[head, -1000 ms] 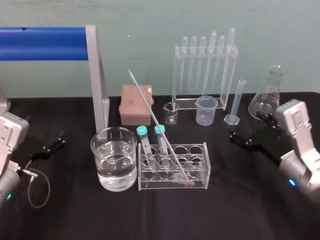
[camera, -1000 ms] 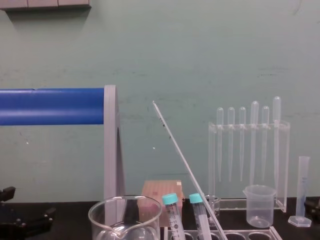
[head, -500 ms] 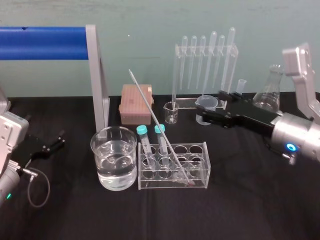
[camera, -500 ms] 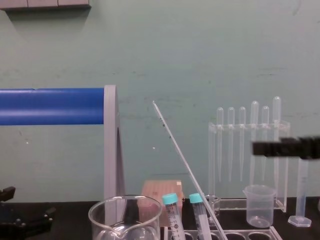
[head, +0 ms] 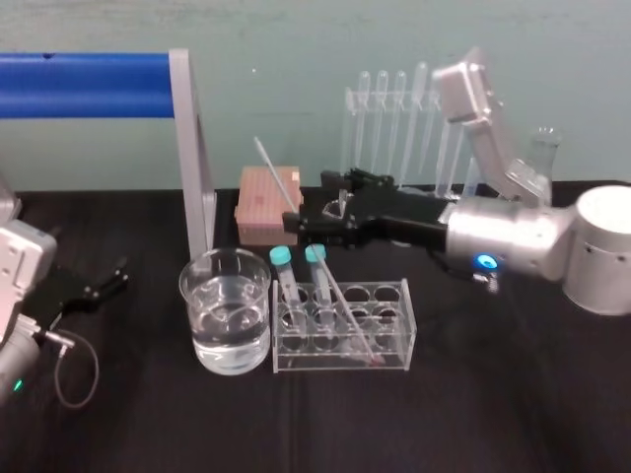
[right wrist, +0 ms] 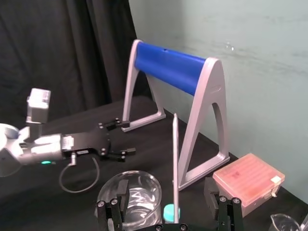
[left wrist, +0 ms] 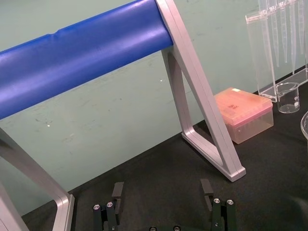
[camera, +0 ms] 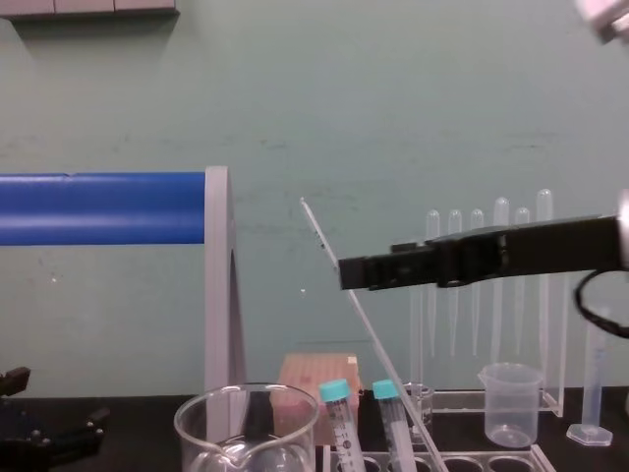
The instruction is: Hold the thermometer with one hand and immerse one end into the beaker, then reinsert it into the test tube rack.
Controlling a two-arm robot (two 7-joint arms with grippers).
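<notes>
Your right hand (head: 304, 202), fingers wide open, empty, straddles the thermometer (head: 338, 293): centre it, close softly, draw along its lean; left hand (head: 110, 279) idles at tabletop's left edge.

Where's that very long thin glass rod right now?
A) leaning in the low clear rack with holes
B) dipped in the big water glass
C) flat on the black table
A: the thin glass thermometer leans with its foot in the pale test tube rack; the right hand is open around it.
</notes>
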